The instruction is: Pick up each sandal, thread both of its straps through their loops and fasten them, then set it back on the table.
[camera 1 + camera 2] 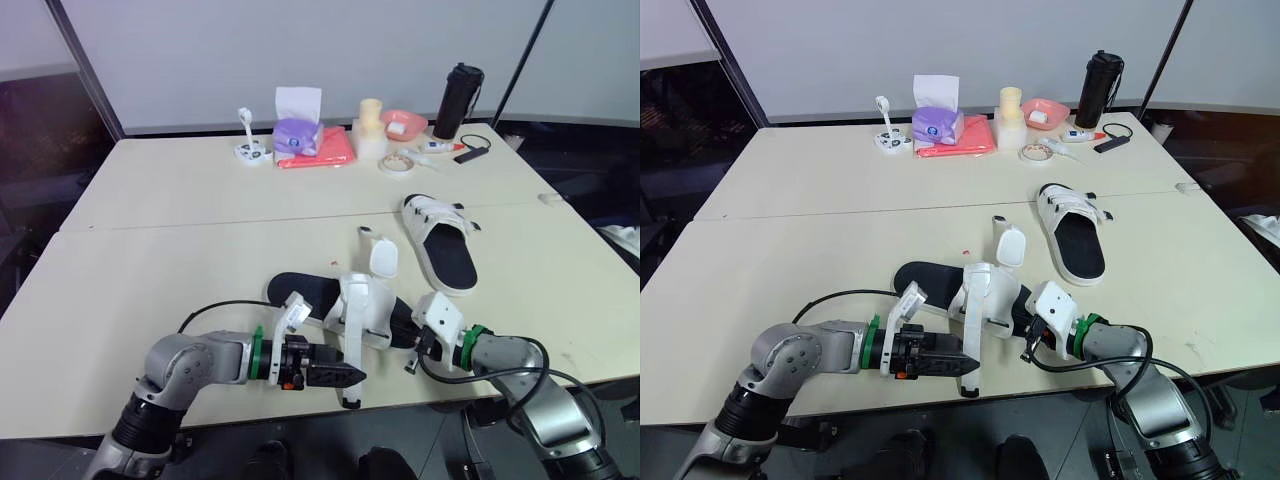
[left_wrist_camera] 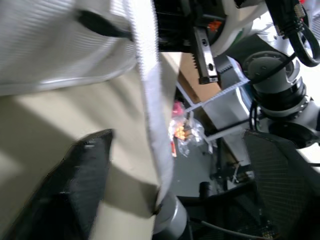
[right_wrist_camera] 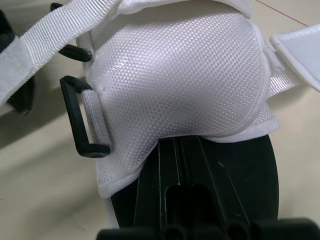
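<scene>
One white-strapped sandal with a black sole (image 1: 300,292) lies near the table's front edge, its upper (image 3: 175,75) raised. My right gripper (image 1: 417,345) is shut on the sole's end (image 3: 200,170). A black loop (image 3: 80,120) stands beside the upper. One long white strap (image 1: 352,350) hangs down toward the edge. It runs between the spread fingers (image 2: 65,190) of my left gripper (image 1: 352,377), which is open around it. The other strap (image 1: 383,258) sticks up loose. A second sandal (image 1: 440,240) lies flat to the right with its straps across it.
Along the far side stand a purple tissue box (image 1: 297,135), a red cloth (image 1: 330,150), a cream cylinder (image 1: 371,125), a pink bowl (image 1: 405,122), a tape roll (image 1: 397,163) and a black bottle (image 1: 458,100). The table's front edge (image 1: 100,425) runs just under both grippers.
</scene>
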Motion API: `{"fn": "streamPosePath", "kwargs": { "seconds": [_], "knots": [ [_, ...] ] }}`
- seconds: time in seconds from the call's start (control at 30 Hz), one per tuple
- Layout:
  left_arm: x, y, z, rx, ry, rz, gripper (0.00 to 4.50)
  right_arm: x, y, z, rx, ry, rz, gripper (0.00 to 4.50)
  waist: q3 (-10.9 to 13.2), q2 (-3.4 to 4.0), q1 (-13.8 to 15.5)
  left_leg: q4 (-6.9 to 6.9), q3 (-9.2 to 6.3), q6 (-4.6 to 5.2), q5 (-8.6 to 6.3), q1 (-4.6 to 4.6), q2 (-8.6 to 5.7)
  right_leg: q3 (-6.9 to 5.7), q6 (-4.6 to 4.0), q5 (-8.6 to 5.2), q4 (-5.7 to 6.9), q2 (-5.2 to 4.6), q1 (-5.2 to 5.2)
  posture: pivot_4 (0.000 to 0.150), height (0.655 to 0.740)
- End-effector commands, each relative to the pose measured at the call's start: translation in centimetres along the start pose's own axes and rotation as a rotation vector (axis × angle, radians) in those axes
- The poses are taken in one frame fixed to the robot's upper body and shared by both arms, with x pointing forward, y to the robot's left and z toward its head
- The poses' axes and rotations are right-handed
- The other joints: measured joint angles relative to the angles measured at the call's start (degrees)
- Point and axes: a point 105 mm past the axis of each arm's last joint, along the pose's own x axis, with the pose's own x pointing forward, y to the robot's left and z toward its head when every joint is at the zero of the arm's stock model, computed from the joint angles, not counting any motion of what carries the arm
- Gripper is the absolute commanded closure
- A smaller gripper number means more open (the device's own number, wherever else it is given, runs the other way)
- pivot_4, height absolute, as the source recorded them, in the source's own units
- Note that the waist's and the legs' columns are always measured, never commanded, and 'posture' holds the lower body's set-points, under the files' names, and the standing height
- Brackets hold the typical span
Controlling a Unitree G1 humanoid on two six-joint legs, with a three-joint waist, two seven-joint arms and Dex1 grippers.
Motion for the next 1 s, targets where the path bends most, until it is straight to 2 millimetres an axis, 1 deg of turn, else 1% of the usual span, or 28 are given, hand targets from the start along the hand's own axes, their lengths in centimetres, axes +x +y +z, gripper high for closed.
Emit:
{"fn": "streamPosePath", "kwargs": {
  "seconds": [0.03,0.07,0.1,0.17,0.37,0.5,0.63,0.73,0.9,1.0],
  "knots": [
    [0.2,-1.1,0.1,0.030,0.023,-0.057,2.43,0.3,1.5,-1.5,0.041,0.060,0.061,4.50,0.00,0.00,0.02,0.00,0.00,0.00,0.00,0.00,0.00,0.00,0.00,0.00,0.00,0.00,0.00,0.150,0.7400],
    [0.2,-1.0,0.1,0.029,0.024,-0.057,2.87,0.3,1.3,-1.5,0.037,0.059,0.058,4.50,0.00,0.00,0.02,0.00,0.00,0.00,0.00,0.00,0.00,0.00,-0.01,0.00,-0.01,0.00,0.00,0.150,0.7400],
    [0.2,-1.0,0.1,0.032,0.028,-0.057,3.48,0.3,1.2,-1.4,0.032,0.058,0.053,4.50,0.00,0.00,0.02,0.00,0.01,0.00,0.00,0.00,0.00,0.00,-0.01,0.00,-0.01,0.00,0.00,0.150,0.7400],
    [0.1,-0.9,0.1,0.041,0.038,-0.059,4.42,0.4,0.9,-1.3,0.025,0.054,0.044,4.50,0.00,0.00,0.01,0.00,0.01,0.00,0.00,-0.01,0.00,0.00,-0.02,-0.01,-0.03,0.00,0.00,0.150,0.7400],
    [0.4,-1.0,-0.2,0.054,0.057,-0.074,4.48,0.6,0.0,-0.8,0.004,0.041,0.020,4.50,0.00,0.00,-0.10,0.01,0.04,0.00,0.00,-0.01,0.02,0.01,-0.04,-0.01,-0.05,0.00,-0.01,0.150,0.7400],
    [0.4,-0.8,0.4,0.089,0.031,-0.071,4.48,0.7,-0.5,-0.7,-0.006,0.038,0.009,4.50,0.00,0.00,-0.07,0.03,0.05,0.00,0.00,-0.01,0.02,0.01,-0.06,-0.01,-0.06,0.00,0.00,0.150,0.7400],
    [-0.9,-0.6,2.9,0.146,-0.038,-0.068,4.48,0.6,-0.9,-0.9,-0.012,0.042,0.005,4.50,0.01,-0.01,-0.03,0.04,0.05,0.00,0.01,-0.01,0.02,0.01,-0.07,-0.01,-0.06,0.00,-0.01,0.150,0.7400],
    [-2.5,-1.0,4.9,0.165,-0.061,-0.106,4.48,0.6,-0.9,-1.0,-0.015,0.047,0.008,4.50,0.01,-0.01,-0.07,0.05,0.06,0.00,0.01,-0.01,0.01,0.00,-0.08,-0.01,-0.06,0.00,-0.01,0.150,0.7400],
    [-4.4,-1.4,6.7,0.145,-0.062,-0.184,4.48,0.7,-1.0,-1.2,-0.024,0.052,0.017,4.50,0.01,-0.01,-0.04,0.04,0.07,0.00,0.01,-0.02,0.00,0.00,-0.07,-0.01,-0.08,0.00,-0.01,0.150,0.7400],
    [-5.1,-1.0,8.6,0.154,-0.079,-0.204,4.48,0.9,-1.1,-1.2,-0.035,0.052,0.022,4.50,0.04,-0.05,0.00,0.05,0.05,0.00,0.01,-0.02,-0.01,-0.02,-0.07,-0.01,-0.07,0.01,-0.01,0.150,0.7400]
  ]
}}
